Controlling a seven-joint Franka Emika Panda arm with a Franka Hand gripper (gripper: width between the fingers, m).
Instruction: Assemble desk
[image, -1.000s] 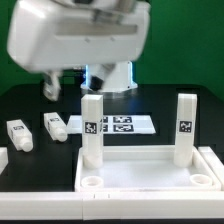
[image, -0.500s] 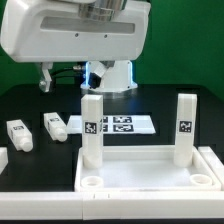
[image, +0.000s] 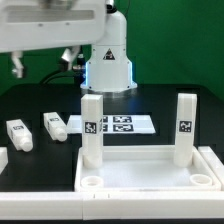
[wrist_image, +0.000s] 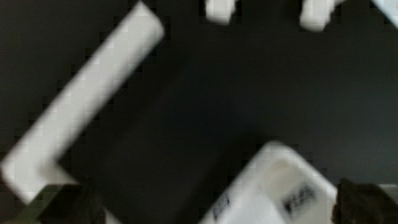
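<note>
The desk's white rimmed panel (image: 146, 172) lies at the front of the black table. Two white tagged legs stand upright in its back corners, one on the exterior view's left (image: 91, 128) and one on its right (image: 186, 127). Two more legs (image: 18, 136) (image: 55, 125) lie loose on the table to the left. My gripper (image: 18, 66) hangs high at the front left, far from all the parts. In the blurred wrist view my gripper (wrist_image: 210, 208) is open, with the table and a blurred white tagged shape (wrist_image: 285, 188) far below.
The marker board (image: 118, 125) lies flat behind the panel, between the upright legs. The robot's base (image: 108, 62) stands at the back centre and its white body (image: 50, 22) fills the upper left. A pale blurred strip (wrist_image: 89, 105) crosses the wrist view.
The arm has swung up and toward the exterior view's left, uncovering the robot's base. The desk parts have not moved.
</note>
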